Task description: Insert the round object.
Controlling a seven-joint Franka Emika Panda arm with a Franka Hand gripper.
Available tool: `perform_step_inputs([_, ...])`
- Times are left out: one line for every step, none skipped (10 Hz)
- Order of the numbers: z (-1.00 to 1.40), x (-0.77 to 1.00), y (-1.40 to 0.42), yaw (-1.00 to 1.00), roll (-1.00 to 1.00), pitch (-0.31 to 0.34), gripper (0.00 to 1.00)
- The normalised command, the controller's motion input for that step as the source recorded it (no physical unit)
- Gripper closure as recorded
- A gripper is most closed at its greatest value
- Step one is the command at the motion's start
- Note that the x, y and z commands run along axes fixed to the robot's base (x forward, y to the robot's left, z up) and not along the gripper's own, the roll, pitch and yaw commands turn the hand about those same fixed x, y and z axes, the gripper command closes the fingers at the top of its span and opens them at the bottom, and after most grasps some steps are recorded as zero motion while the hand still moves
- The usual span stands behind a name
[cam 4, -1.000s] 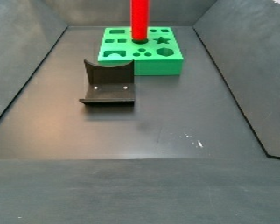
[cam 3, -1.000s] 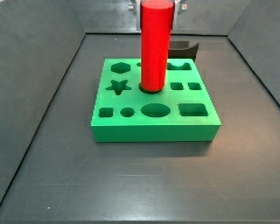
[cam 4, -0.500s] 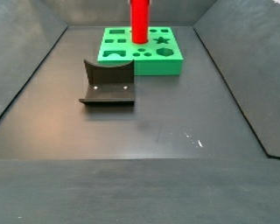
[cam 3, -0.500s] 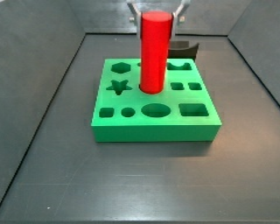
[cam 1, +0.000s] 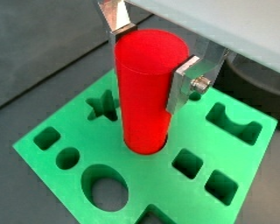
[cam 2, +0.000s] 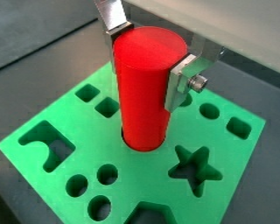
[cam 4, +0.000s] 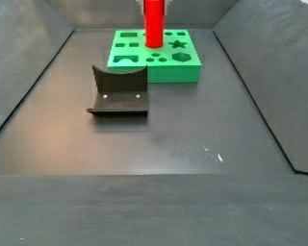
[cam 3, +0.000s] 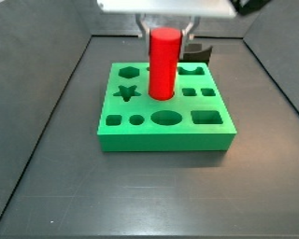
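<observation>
Insertion looks still under way, judging by how the pieces stand. Taking the green block (cam 3: 164,106) as the landmark and reading a side view from left to right: a star-shaped hole (cam 3: 127,91) sits near the block's left edge, the round object (cam 3: 163,63) rises upright from a hole near the block's middle, and small square holes lie to its right, with the fixture (cam 3: 196,52) partly hidden behind the block's far right corner.

In both wrist views the claw (cam 1: 150,51) straddles the top of the round object. One silver finger (cam 1: 115,16) touches the peg's upper edge, and the opposite finger (cam 1: 185,80) lies against its side. Contact looks light, but the claw is clenched on the peg.

The peg's lower end sits inside a round hole in the block (cam 2: 140,144), and no tilt shows in either side view (cam 4: 154,23).

To finish well, I would keep the peg vertical and press straight down along the hole's axis until it bottoms out. Sideways pull would likely bind it against the hole's wall or drag the block across the desk (cam 3: 64,177). Both fingers should then part evenly, and the claw should rise straight up so the pads do not catch the peg's rim.
</observation>
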Motion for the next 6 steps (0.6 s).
perform_step_inputs([-0.3, 0.0, -0.11, -0.01, 0.24, -0.006, 1.0])
perform_step_inputs([-0.31, 0.03, -0.12, 0.0, 0.25, 0.0, 1.0])
perform_step_inputs([-0.27, 0.05, -0.09, 0.0, 0.24, 0.0, 1.0])
perform_step_inputs([-0.25, 0.06, 0.0, 0.0, 0.15, 0.0, 1.0])
perform_step_inputs([-0.21, 0.01, 0.0, 0.0, 0.03, -0.01, 1.0])
perform_step_inputs([0.0, 0.0, 0.0, 0.0, 0.0, 0.0, 1.0])
